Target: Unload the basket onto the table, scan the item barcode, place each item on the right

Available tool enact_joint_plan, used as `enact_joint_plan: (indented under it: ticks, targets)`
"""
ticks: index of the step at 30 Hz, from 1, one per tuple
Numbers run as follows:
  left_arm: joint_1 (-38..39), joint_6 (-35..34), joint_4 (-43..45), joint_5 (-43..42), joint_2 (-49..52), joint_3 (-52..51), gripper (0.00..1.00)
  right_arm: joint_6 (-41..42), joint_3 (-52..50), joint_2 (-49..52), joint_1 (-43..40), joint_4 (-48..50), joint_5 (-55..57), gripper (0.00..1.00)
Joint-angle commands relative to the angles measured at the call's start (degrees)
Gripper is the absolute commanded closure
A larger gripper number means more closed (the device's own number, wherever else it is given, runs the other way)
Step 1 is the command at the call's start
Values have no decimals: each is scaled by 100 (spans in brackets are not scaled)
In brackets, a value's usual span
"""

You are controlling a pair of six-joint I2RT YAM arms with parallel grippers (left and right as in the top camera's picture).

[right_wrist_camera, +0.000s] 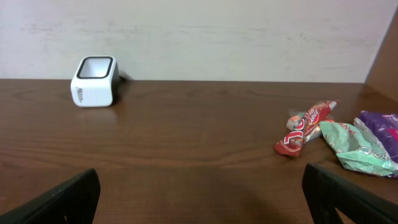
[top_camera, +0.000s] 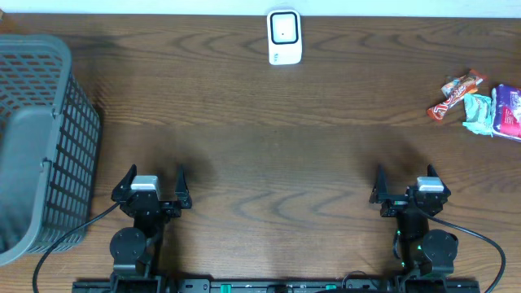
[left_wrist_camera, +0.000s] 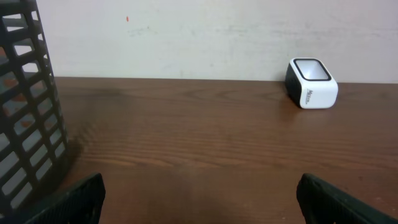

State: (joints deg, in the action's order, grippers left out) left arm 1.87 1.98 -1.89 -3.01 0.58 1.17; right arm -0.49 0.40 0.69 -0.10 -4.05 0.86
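Currently parked low at the near edge: left gripper (top_camera: 155, 174) and right gripper (top_camera: 405, 173), jaws spread wide on both, clamped on nothing. Far back, centre: white scanner (top_camera: 284, 37), window facing up. Over at the right side: red wrapper (top_camera: 456, 95), green packet (top_camera: 479, 112) and purple packet (top_camera: 509, 110), bunched close together, well apart from scanner. Far left: grey basket (top_camera: 41, 146)

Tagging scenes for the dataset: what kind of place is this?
Likely a mock checkout station on a lab table: a scanner at the far edge, snack packets on the right, a basket on the left.
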Motion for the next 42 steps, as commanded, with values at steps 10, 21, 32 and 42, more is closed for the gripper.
enact_joint_plan:
  ticks: [10,21,32,42]
  targets:
    - [-35,57,-214,68,-35,-94,2,-42,-11,-31,-35,-24,-13,1]
    - [-35,57,-216,68,-35,-94,2,-42,-11,-39,-39,-22,-15,1]
    - [-35,57,-214,68,-35,-94,2,2,-11,-39,-39,-26,7,1]
    - [-35,57,-214,68,-35,-94,2,85,-11,-39,-39,-28,-55,1]
